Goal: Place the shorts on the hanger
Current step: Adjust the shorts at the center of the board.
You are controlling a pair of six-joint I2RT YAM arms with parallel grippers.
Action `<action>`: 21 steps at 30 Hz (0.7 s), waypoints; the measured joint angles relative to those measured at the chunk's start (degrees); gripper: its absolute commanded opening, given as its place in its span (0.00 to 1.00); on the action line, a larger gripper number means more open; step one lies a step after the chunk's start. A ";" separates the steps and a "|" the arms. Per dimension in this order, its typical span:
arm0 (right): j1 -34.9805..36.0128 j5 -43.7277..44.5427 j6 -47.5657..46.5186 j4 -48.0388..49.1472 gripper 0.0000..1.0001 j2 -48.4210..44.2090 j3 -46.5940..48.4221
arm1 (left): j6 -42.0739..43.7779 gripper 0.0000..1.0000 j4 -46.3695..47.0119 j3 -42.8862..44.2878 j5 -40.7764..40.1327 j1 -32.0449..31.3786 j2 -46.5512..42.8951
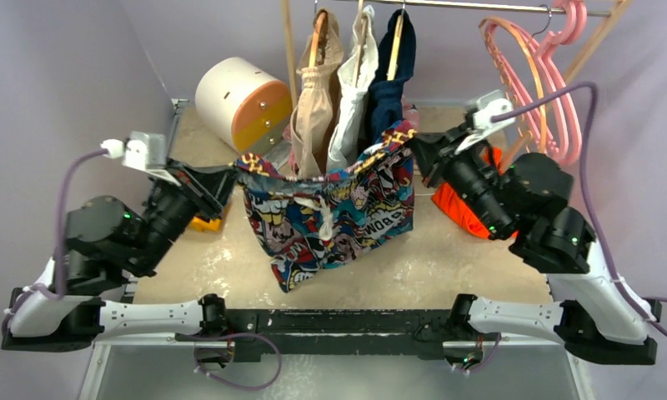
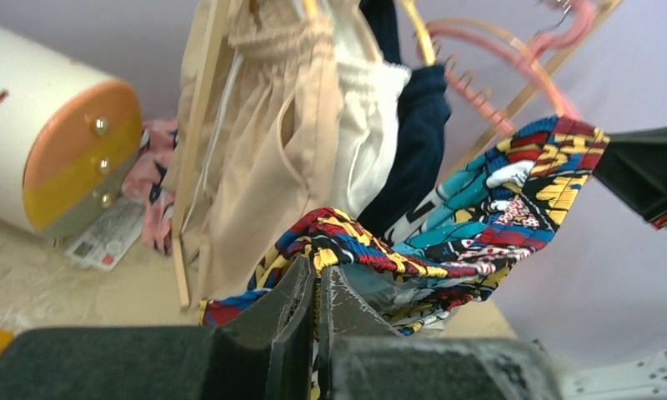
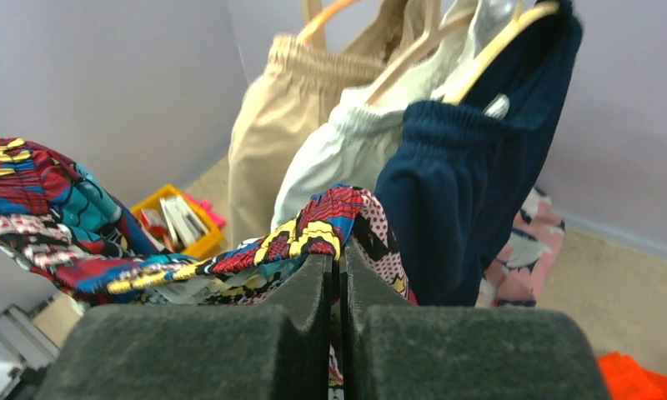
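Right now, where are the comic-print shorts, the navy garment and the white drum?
shorts (image 1: 372,208), top view, on the printed front panel.
navy garment (image 1: 387,104), top view, on its hanging body.
white drum (image 1: 226,92), top view, on its curved white side.

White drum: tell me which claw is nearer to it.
Left. The left claw, shut on the shorts, sits just in front of the drum; the right claw grips the shorts' other end, on the far side of the hanging clothes.

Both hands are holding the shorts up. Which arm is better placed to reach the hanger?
Probably right: the right hand, shut on the shorts, sits nearest the hanger; the left hand holds the far corner.
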 measured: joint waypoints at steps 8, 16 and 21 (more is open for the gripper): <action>0.00 -0.20 7.15 -0.20 0.00 -3.67 -18.56 | -8.70 0.00 2.23 -21.22 0.33 0.07 -1.62; 0.00 -1.29 16.31 -3.17 0.00 -8.11 -31.50 | -20.26 0.00 3.50 -38.58 2.21 0.07 1.25; 0.00 0.83 19.65 -5.44 0.00 -10.62 -32.17 | -24.83 0.00 4.94 -44.24 3.74 0.07 3.96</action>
